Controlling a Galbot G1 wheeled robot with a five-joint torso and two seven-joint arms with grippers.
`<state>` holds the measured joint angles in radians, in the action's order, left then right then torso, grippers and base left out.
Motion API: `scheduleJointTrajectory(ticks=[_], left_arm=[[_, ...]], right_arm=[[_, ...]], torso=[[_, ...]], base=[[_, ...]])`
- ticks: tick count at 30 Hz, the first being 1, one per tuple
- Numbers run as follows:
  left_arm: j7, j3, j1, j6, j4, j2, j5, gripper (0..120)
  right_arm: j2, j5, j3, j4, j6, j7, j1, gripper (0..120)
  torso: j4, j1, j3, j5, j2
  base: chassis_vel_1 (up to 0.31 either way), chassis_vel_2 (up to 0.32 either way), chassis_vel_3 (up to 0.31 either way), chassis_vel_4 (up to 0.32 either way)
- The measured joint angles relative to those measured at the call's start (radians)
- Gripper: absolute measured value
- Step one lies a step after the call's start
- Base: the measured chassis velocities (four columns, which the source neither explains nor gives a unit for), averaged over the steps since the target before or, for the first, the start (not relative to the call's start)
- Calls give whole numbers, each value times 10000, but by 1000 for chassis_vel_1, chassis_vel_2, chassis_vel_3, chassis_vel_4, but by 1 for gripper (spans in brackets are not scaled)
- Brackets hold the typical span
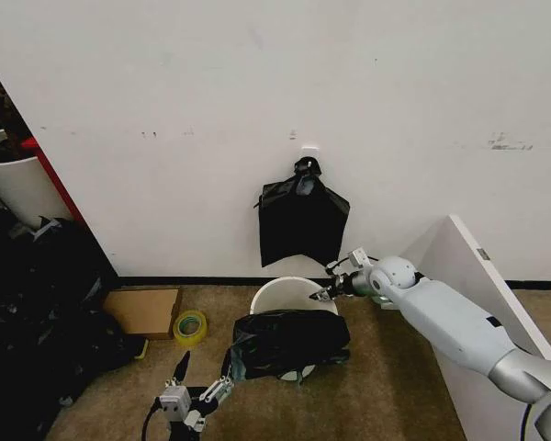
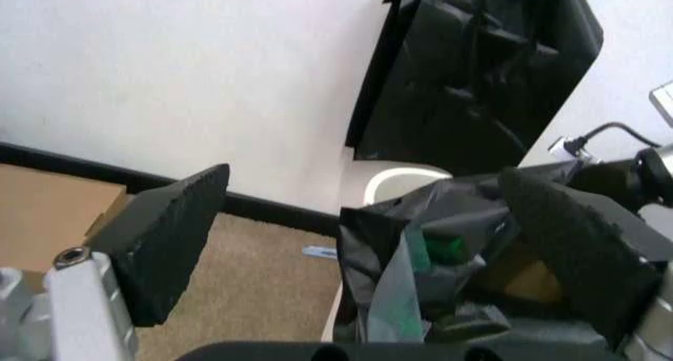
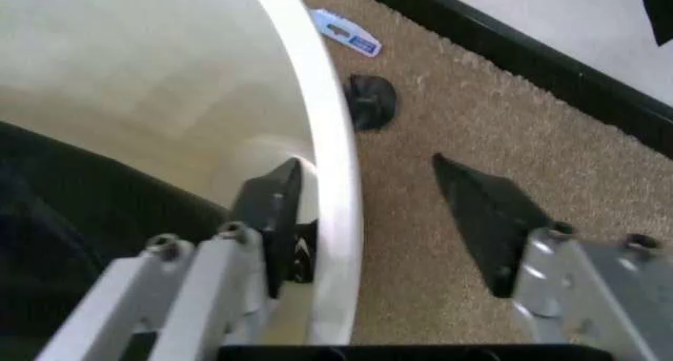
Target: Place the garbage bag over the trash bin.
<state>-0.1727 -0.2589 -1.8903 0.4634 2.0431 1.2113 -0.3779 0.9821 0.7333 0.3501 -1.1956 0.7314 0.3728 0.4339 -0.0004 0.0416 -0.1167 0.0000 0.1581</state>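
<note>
Bag: garbage bag (image 1: pixel 289 342) draped over trash bin (image 1: pixel 277 296) near rim, just ahead of left gripper (image 1: pixel 195 390), spread.
Rim: far edge between spread right gripper (image 3: pixel 363 219) fingers, nearer arm.

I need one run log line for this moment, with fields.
left end effector: open, beside garbage bag | right end effector: open, astride rim of trash bin | bag: draped on bin's front, far rim bare

A flat black bag (image 1: pixel 301 220) hangs on the wall above the trash bin.
</note>
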Motion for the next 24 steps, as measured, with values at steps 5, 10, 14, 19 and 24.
scheduleJointTrajectory(ticks=[5,10,14,19,24], left_arm=[[-20,44,-44,-18,-19,17,-13,100],[-51,70,-110,-29,-17,18,18,100],[-64,87,-163,-30,-15,26,50,100],[-75,124,-181,-30,6,63,76,100],[-86,159,-152,-31,55,61,82,100]], right_arm=[[58,14,168,128,-6,82,-184,29],[63,11,230,113,-7,151,-191,11],[93,15,178,105,-17,77,-122,3],[-83,151,28,-189,-19,-195,68,3],[-126,542,-390,-440,-11,-722,408,3]], torso=[[4,0,0,-1,0],[1,0,0,0,0],[3,0,1,-1,0],[2,0,0,0,0],[3,0,0,2,0]], base=[[0,0,0,0],[0,0,0,0],[0,0,0,0],[0,0,0,0],[0,0,0,0]])
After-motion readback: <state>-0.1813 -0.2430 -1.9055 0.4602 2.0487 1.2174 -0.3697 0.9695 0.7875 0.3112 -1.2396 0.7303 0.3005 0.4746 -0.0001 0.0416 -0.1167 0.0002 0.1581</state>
